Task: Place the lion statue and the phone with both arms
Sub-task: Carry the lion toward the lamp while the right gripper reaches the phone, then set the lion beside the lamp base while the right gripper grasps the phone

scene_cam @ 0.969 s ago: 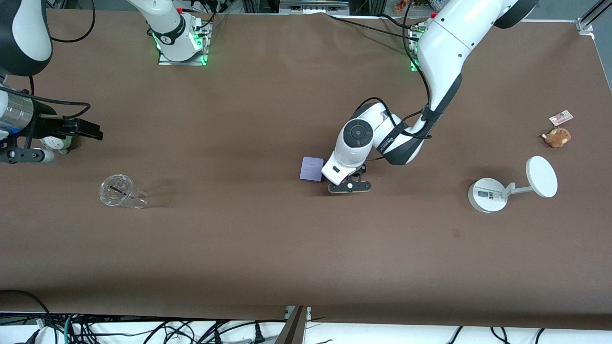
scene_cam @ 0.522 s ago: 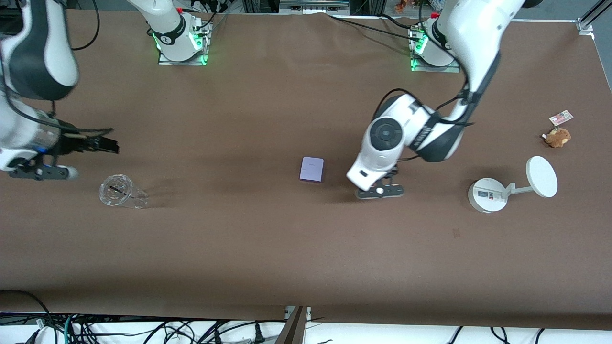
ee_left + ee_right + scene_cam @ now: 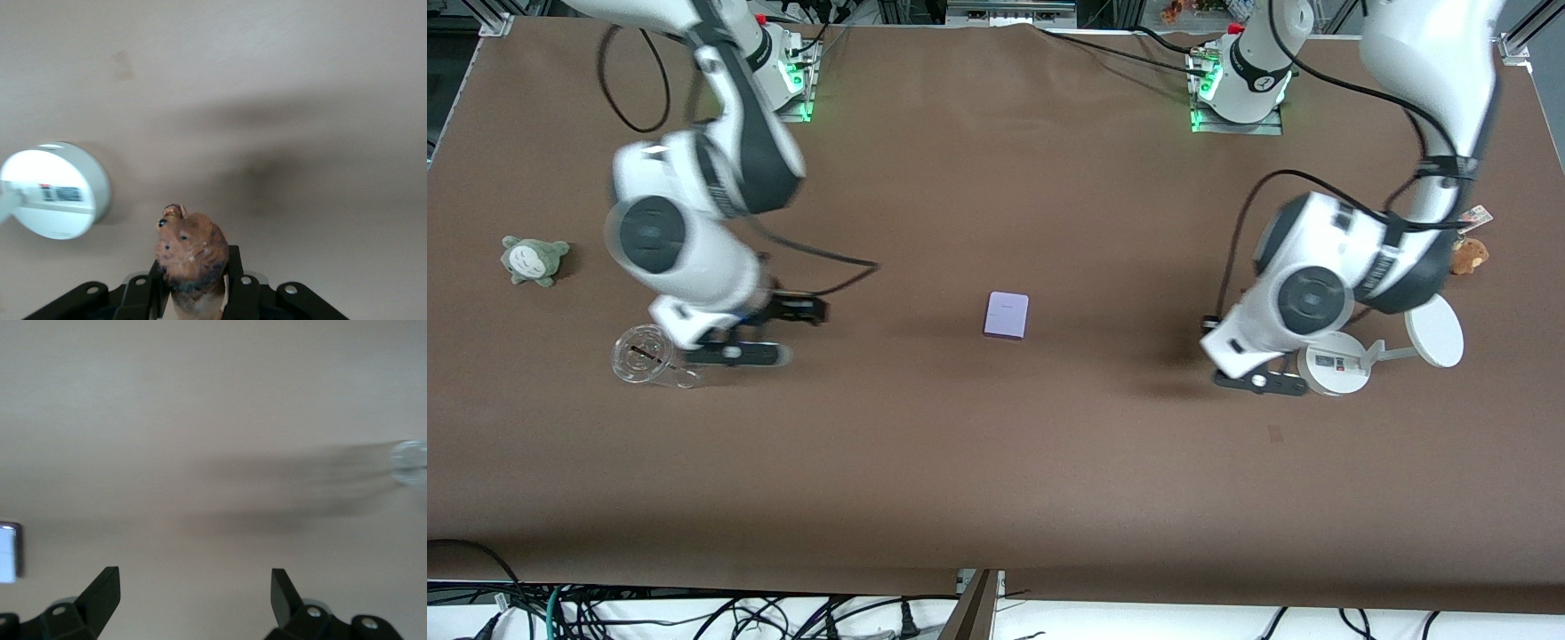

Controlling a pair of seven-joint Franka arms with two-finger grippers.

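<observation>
My left end effector [image 3: 192, 297], clenched on the lion statue [image 3: 191, 257], hangs over the table beside the white stand [image 3: 1334, 363]; my right end effector [image 3: 193, 593], released, hangs beside the clear cup [image 3: 643, 357]; the phone [image 3: 1007, 315] lies mid-surface, not yet gripped.

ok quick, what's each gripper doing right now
Left gripper: shut on the lion statue, over the table beside the white stand.
Right gripper: open, empty, beside the clear cup.

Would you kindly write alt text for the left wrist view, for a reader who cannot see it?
The left gripper is shut on the lion statue, whose brown head points at the camera, over bare brown table. The white round base of a stand sits on the table nearby.
</observation>
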